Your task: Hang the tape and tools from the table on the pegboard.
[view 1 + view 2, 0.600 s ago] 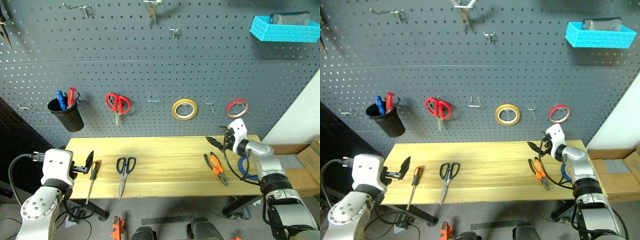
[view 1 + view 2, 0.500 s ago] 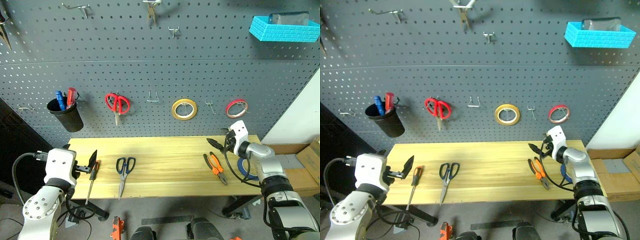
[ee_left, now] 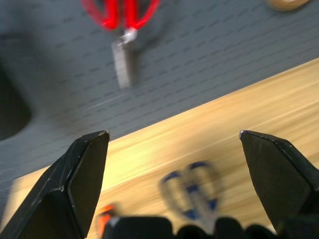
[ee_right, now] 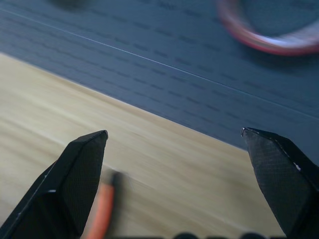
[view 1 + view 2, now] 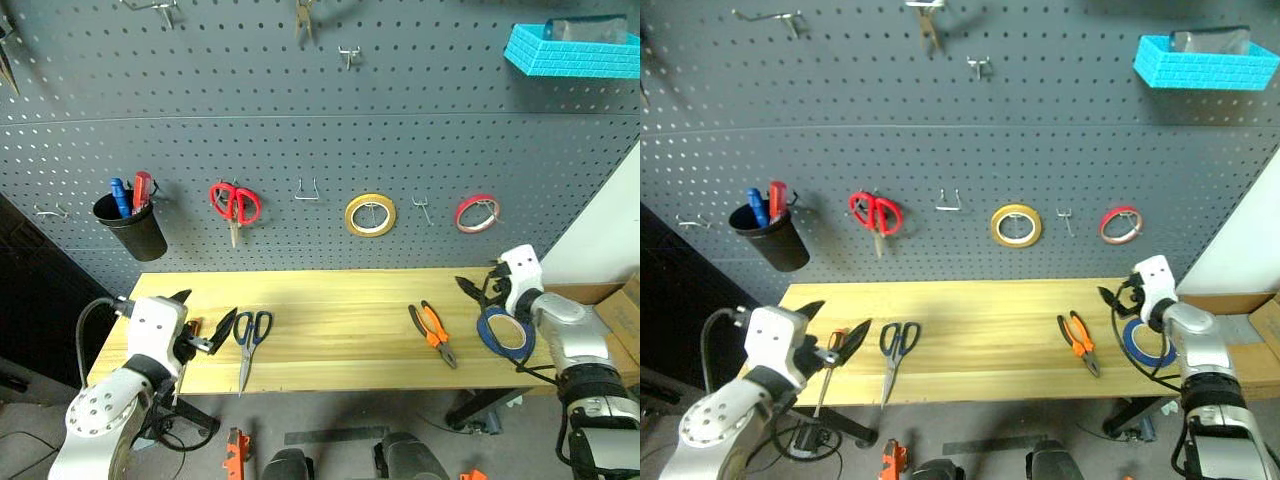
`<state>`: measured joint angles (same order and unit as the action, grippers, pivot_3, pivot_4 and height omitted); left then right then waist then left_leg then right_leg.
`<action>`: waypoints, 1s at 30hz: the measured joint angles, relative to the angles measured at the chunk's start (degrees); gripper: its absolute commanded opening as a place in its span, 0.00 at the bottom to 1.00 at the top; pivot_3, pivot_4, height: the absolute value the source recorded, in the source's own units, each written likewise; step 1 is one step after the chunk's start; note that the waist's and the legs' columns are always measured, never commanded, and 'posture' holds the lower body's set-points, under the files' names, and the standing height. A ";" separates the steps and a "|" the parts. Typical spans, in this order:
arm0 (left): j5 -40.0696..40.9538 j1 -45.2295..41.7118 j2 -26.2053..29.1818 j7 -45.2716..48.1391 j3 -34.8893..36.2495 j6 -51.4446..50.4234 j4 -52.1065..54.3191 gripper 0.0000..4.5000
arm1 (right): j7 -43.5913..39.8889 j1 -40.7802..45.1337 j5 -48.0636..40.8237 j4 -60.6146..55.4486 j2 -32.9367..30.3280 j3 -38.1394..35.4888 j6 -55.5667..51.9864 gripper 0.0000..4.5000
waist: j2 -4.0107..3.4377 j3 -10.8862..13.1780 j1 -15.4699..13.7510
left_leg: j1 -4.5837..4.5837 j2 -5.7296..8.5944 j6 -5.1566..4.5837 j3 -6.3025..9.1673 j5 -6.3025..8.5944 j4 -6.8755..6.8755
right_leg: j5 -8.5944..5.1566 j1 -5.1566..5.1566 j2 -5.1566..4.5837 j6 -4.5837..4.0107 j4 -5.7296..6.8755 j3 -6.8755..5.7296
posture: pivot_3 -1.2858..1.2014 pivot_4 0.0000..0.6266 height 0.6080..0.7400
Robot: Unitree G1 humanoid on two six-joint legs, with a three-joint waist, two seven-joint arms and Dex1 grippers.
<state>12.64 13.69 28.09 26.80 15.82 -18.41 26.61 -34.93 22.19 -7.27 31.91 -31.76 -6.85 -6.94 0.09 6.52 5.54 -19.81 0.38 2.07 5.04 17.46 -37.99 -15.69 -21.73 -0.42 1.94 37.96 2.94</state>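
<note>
We see left tool (image 5: 205,335) wide open, empty, lower left | right tool (image 5: 478,290) wide open (nothing held), right edge | blue tape (image 5: 505,334) beside it | pliers (image 5: 432,333), scissors (image 5: 249,340), screwdriver (image 5: 828,372) on surface (image 5: 340,320)

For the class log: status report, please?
Both jaws open, empty. Pliers, dark blue scissors, screwdriver, blue tape on table, unhung. Nothing blocking.
</note>
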 measured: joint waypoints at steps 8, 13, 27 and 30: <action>5.71 -9.42 2.99 9.50 -6.88 -2.09 -0.19 0.99 | 1.13 -3.38 3.75 -8.69 -1.54 3.16 -9.05 1.00 | 0.13 2.96 3.38 | -0.06 -0.08 -0.02 -0.58 0.02 0.04 | 0.11 -0.38 0.14 0.19 0.07 1.10 | 0.41 0.31 1.00; 7.67 -15.87 6.78 19.78 -14.56 -1.60 -0.74 0.99 | 1.41 -2.53 4.15 -9.89 -1.63 4.54 -17.06 1.00 | 0.61 5.05 5.06 | -0.15 -0.16 -0.04 -0.69 0.03 0.00 | 0.21 -0.53 0.13 0.35 0.01 1.18 | 0.39 0.38 1.00; 8.88 -26.03 6.87 28.83 -20.29 -0.71 -9.00 0.99 | 1.34 10.30 9.14 12.45 0.33 10.69 -15.10 1.00 | 0.72 7.93 7.24 | -0.58 -0.15 -0.36 -0.76 0.21 -0.05 | 0.20 -0.90 -0.17 0.54 -0.07 1.22 | 0.40 0.42 1.00; 8.74 -26.04 7.04 28.89 -20.27 -0.19 -9.21 1.00 | -0.81 13.73 10.79 17.48 0.29 12.11 -13.70 0.91 | 0.85 8.01 7.30 | -0.65 -0.14 -0.36 -0.74 0.20 -0.11 | 0.21 -0.94 -0.35 0.56 -0.05 1.20 | 0.40 0.41 1.00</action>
<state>21.37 -12.35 35.13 55.69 -4.45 -18.60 17.39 -35.74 35.91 3.52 49.39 -31.47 5.25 -20.64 0.94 14.53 12.84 -20.46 0.24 1.71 4.30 17.67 -38.09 -15.47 -22.66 -0.78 2.49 37.91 4.15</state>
